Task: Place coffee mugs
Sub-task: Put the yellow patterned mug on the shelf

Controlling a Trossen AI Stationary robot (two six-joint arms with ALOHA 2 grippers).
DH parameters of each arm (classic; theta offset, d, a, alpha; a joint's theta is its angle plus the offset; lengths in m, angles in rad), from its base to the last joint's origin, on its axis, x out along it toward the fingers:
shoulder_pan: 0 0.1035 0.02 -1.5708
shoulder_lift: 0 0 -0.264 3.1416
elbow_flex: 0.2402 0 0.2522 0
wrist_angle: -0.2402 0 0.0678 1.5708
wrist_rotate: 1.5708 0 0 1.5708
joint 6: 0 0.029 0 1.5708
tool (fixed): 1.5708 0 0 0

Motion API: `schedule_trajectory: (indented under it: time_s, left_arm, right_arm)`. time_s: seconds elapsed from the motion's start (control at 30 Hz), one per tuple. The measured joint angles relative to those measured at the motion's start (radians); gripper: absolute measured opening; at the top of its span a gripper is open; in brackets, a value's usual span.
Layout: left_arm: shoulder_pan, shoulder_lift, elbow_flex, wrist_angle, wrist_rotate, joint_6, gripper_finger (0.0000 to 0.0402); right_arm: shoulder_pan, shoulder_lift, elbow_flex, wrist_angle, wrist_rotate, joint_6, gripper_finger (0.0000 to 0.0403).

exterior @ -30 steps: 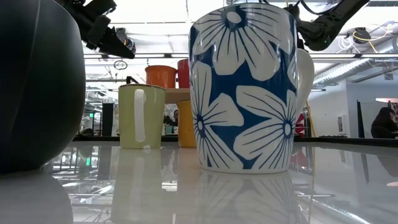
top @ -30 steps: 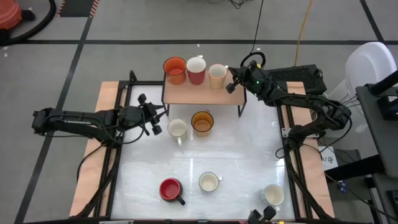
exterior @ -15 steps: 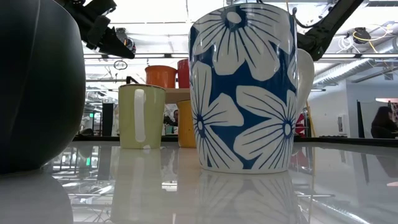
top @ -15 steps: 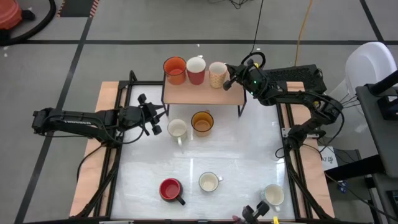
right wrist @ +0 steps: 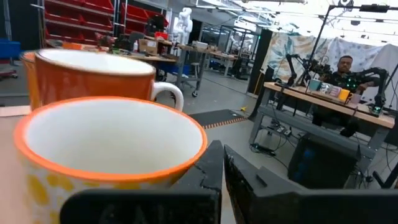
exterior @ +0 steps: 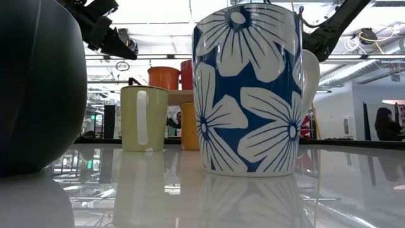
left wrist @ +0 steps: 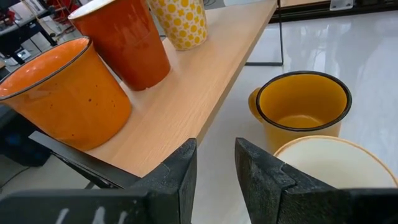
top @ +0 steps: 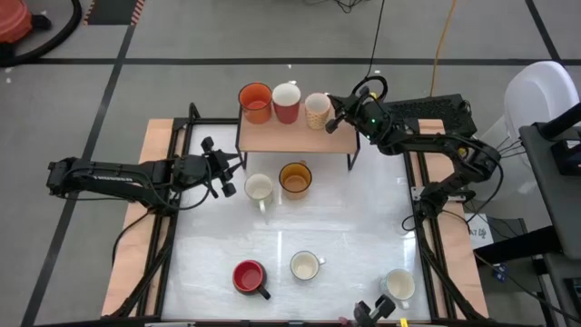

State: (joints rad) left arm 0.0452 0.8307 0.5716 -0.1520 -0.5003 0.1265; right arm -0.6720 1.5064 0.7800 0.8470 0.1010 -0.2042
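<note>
From above, a wooden shelf at the table's far side carried an orange mug, a red mug and a yellow-dotted mug. The right gripper, fingers closed and empty, sat at the dotted mug's right. The left gripper, slightly parted, held nothing beside a cream mug.

At table height, a glossy blue-flowered mug filled the foreground.

The left wrist view showed an amber mug with a dark rim.

The right wrist view showed the dotted mug's orange rim.

The left gripper hovers left of centre, fingers slightly parted, while the right gripper is just right of centre, closed.
</note>
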Motion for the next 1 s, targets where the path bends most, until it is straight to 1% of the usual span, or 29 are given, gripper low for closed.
schedule_trajectory:
  time_s: [0.17, 0.27, 0.4, 0.5, 0.67, 0.83, 1.0]
  left_arm:
    - [0.0, 0.0, 0.0, 0.0, 0.0, -0.001, 0.0115]
    - [0.0, 0.0, 0.0, 0.0, 0.0, -0.001, 0.0115]
    - [0.0, 0.0, 0.0, 0.0, 0.0, -0.001, 0.0115]
    - [0.0, 0.0, 0.0, 0.0, 0.0, -0.001, 0.0115]
    - [0.0, 0.0, 0.0, 0.009, 0.0, -0.001, 0.0115]
    - [0.0, 0.0, 0.0, 0.021, 0.0, 0.0, 0.0115]
    - [0.0, 0.0, 0.0, 0.021, 0.0, 0.0, 0.0115]
  right_arm:
    - [0.001, -0.08, 0.0, -0.057, 0.0, -0.002, 0.0]
    - [0.016, -0.144, 0.0, -0.134, 0.001, 0.001, 0.0]
    - [0.068, -0.213, 0.0, -0.254, 0.001, 0.017, 0.0]
    - [0.11, -0.225, 0.0, -0.32, 0.011, 0.019, 0.0]
    - [0.169, -0.224, 0.0, -0.376, 0.055, 0.024, 0.0]
    - [0.199, -0.219, 0.0, -0.424, 0.061, 0.035, 0.0]
    - [0.203, -0.213, -0.008, -0.491, 0.159, 0.034, 0.0]
